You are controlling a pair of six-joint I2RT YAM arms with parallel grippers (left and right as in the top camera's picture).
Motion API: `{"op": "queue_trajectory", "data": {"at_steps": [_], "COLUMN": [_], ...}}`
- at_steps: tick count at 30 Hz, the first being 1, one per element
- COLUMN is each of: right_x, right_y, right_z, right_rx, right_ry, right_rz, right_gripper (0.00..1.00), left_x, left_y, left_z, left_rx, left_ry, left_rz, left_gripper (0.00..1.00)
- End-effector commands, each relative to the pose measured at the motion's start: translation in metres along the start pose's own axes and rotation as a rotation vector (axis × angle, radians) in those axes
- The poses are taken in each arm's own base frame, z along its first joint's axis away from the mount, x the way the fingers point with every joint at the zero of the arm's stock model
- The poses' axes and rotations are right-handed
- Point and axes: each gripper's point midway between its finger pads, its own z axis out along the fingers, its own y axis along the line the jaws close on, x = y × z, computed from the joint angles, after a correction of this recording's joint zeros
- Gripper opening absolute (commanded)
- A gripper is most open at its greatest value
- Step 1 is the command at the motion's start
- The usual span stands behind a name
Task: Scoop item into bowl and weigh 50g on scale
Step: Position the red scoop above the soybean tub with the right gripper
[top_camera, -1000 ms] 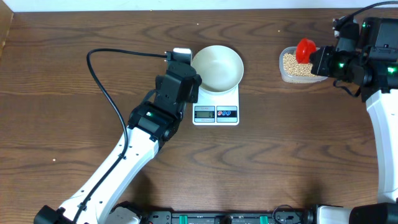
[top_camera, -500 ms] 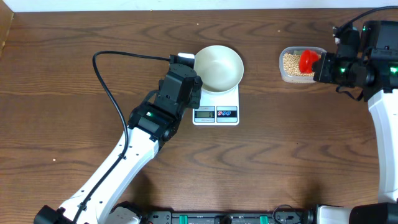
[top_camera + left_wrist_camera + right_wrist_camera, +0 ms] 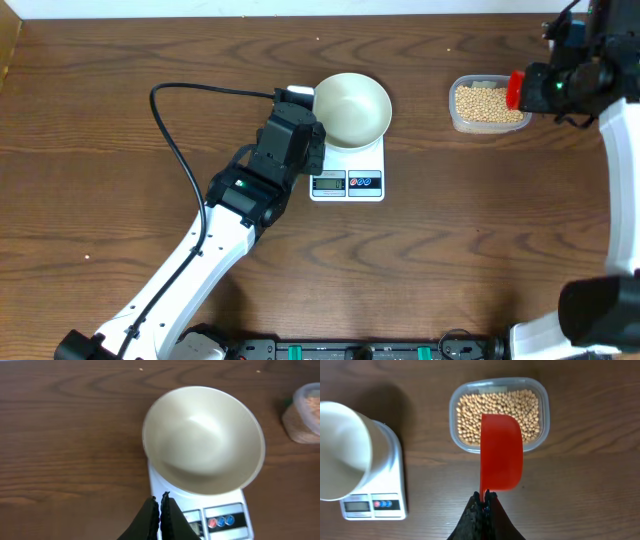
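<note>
the beans point(image 3: 470, 415) are small, hard, smooth and round, and each one is light. loose like this they should roll and pour rather than hold a heap, and any that spill would likely run off across the worktop point(image 3: 120, 150). pinching them looks hopeless (too small and slick for fingers), so they want lifting from below with the scoop point(image 3: 501, 452), pushed in low and brought out level. they are tan-yellow, matte and pea-like, lying in an even bed in a clear tub point(image 3: 543, 397) near the far edge of the worktop, towards its right corner. the red scoop hangs over the tub, above the beans, and no beans show in it. the right tool point(image 3: 484, 497) is clamped tight on the scoop's handle. well apart, by the middle of the far edge, the cream bowl point(image 3: 165, 420) sits empty on the white scale point(image 3: 347, 182), whose display and buttons face the near edge. the left tool point(image 3: 160, 502) is over the scale's near left corner, fingers pressed together, holding nothing.
</note>
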Motion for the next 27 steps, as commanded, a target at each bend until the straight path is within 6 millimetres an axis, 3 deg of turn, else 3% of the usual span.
{"op": "queue_trajectory", "data": {"at_steps": [1, 9, 15, 20, 27], "right_x": [-0.002, -0.001, 0.0, 0.0, 0.002], "right_y": [-0.009, -0.02, -0.028, -0.028, -0.028], "right_z": [0.008, 0.014, 0.013, 0.013, 0.014], "right_rx": [0.029, 0.078, 0.082, 0.074, 0.073], "right_ry": [0.017, 0.036, 0.037, 0.034, 0.04], "right_rz": [-0.048, -0.06, -0.034, -0.024, -0.022], "right_gripper": [0.01, 0.01, 0.01, 0.01, 0.01], "left_x": [0.006, 0.032, 0.043, 0.042, 0.043], "left_y": [-0.015, -0.038, -0.03, -0.026, -0.025], "left_z": [0.0, -0.012, -0.048, -0.072, -0.071], "left_rx": [0.104, 0.267, 0.256, 0.261, 0.256], "left_ry": [0.045, 0.178, 0.244, 0.226, 0.231], "left_rz": [-0.033, -0.081, -0.036, -0.032, -0.032], "left_gripper": [0.07, 0.07, 0.07, 0.07, 0.16]}}
